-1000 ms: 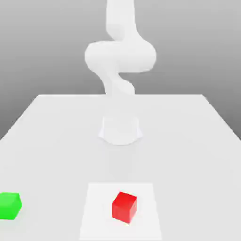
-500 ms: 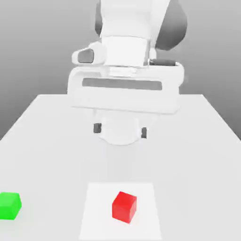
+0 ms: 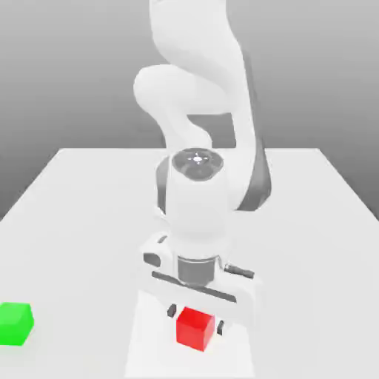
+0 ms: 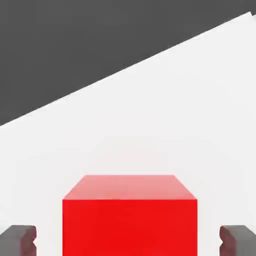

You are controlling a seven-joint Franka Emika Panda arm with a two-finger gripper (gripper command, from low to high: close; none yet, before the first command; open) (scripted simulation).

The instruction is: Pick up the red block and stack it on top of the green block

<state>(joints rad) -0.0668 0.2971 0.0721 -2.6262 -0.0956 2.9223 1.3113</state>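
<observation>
Gripper (image 3: 195, 320) stood wide open, nothing held, its fingertips (image 3: 172, 310) apart from the red block (image 3: 195, 329) between them, on the near white patch (image 3: 148, 355). Green block (image 3: 15, 323): exterior view's near left.

A smooth, matt finish is shown by the bright red cube (image 3: 195, 329) between the gripper's (image 3: 196, 320) fingers; a glossy dark cap (image 3: 197, 163) is seen above the gripper.

Your arm (image 3: 198, 200) bends down from above, its wrist (image 3: 197, 270) low and the hand (image 3: 200, 292) slightly tilted across the exterior view, its end at that view's lower centre. Your gripper (image 3: 196, 319) points downward, its two fingers (image 4: 19, 241) open, standing well apart.
</observation>
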